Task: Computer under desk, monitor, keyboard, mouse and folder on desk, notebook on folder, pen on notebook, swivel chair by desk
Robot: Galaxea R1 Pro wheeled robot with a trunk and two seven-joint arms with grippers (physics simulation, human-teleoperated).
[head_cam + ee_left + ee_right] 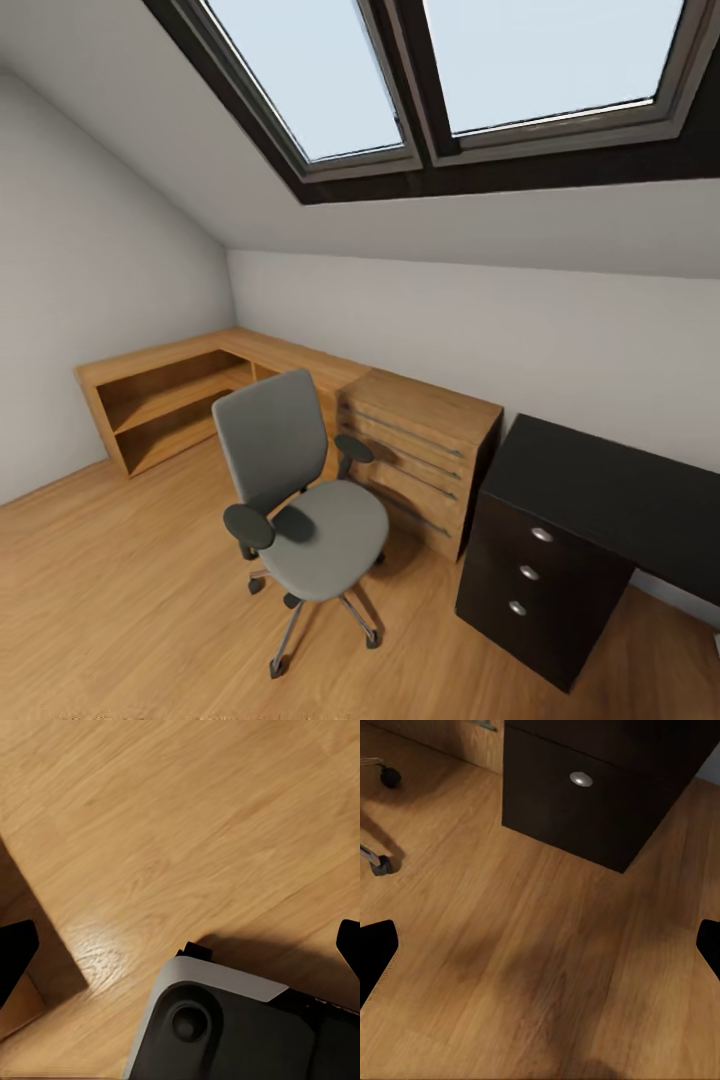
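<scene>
The swivel chair stands on the wood floor at mid-left, its grey seat bare. Right of it is the black-topped desk, with its dark drawer unit showing three silver knobs; the visible stretch of desk top carries nothing. In the left wrist view my left gripper is open above the floor, empty, with a black fingertip at each side. My right gripper is also open and empty, hanging over the floor in front of the drawer unit. The computer, monitor, keyboard, mouse, folder, notebook and pen are out of view.
A low light-wood cabinet with slatted drawers sits between chair and desk, and joins corner shelving along the left wall. A dark-framed skylight slopes overhead. My own base shows under the left gripper. Chair castors lie near the right gripper.
</scene>
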